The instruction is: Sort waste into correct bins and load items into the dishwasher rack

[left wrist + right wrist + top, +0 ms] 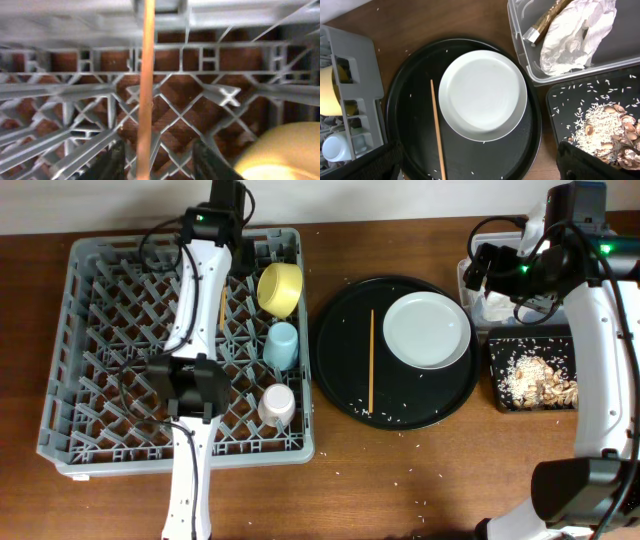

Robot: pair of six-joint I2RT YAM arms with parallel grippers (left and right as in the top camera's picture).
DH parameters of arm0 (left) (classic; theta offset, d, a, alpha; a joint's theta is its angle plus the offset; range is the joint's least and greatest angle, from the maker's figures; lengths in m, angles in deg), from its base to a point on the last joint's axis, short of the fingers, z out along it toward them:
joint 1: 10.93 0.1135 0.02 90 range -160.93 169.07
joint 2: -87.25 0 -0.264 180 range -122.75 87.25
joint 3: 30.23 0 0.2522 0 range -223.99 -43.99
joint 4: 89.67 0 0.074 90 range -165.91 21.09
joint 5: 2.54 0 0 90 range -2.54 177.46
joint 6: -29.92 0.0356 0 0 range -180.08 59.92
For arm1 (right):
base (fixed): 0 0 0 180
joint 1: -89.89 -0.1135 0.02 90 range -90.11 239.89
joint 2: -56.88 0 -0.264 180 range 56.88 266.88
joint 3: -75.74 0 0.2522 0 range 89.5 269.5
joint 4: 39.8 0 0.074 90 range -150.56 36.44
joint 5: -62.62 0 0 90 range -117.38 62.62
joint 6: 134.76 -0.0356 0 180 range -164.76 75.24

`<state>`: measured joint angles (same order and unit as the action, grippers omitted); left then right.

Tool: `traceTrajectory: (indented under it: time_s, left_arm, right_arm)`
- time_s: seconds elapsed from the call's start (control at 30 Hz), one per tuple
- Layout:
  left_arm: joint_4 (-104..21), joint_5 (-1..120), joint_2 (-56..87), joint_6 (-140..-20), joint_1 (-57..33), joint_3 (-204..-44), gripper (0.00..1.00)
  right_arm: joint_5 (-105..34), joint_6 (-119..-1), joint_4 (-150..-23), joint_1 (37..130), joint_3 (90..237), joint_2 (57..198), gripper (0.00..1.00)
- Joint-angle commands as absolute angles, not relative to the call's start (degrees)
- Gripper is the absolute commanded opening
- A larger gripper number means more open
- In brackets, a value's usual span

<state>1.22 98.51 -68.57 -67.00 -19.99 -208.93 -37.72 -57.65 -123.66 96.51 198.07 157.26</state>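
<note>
The grey dishwasher rack (100, 330) holds the yellow bowl (280, 288), light-blue cup (282, 345) and white cup (277, 405) along its right side. My left gripper (235, 250) is over the rack's back. In the left wrist view it is open (159, 162), with one chopstick (145, 100) running between its fingers over the rack grid (220, 95). The other chopstick (371, 360) and the plate (427, 330) lie on the round black tray (340, 370). My right gripper (490, 265) is open and empty (480, 170), high above the plate (482, 95).
The clear tub (520, 55) holds the crumpled napkin (575, 35) and wrapper scrap (545, 22). The flat black tray (497, 375) holds rice and food chunks (605, 130). Loose rice grains lie on the round tray and on the table (400, 480).
</note>
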Motion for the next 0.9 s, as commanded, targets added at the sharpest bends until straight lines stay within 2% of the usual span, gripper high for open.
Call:
traceTrajectory:
  time_s: [0.0,0.13,0.23,0.43,0.5,0.57,0.67,0.87]
  left_arm:
    - [1.65,99.27,-71.2,-66.85,-19.6,-209.02,0.28]
    - [1.63,99.27,-71.2,-66.85,-19.6,-209.04,0.16]
    - [2.7,99.27,-71.18,-66.87,-19.6,-209.54,0.01]
    - [8.32,95.82,-66.67,-67.55,-19.75,-213.78,0.0]
    - [13.24,95.19,-65.45,-69.78,-19.78,-213.78,0.0]
    - [20.84,89.63,-65.47,-71.15,-19.78,-213.74,0.0]
    - [20.84,81.74,-65.38,-70.85,-20.61,-213.41,0.0]
    - [20.84,83.8,-61.78,-70.74,-22.51,-213.37,0.0]
  right_arm:
    - [-36.98,-57.01,-123.66,96.31,198.14,157.59,0.98]
    - [-36.98,-57.01,-123.66,96.31,198.14,157.59,0.98]
    - [-36.98,-57.01,-123.66,96.31,198.14,157.59,0.99]
    - [-36.98,-57.01,-123.66,96.31,198.14,157.59,0.98]
    - [-36.98,-57.01,-123.66,96.31,198.14,157.59,0.98]
    - [-36.98,-57.01,-123.66,96.31,198.14,157.59,0.98]
    - [-36.98,-57.01,-123.66,96.31,198.14,157.59,0.98]
    - [-36.98,-57.01,-123.66,96.31,198.14,157.59,0.98]
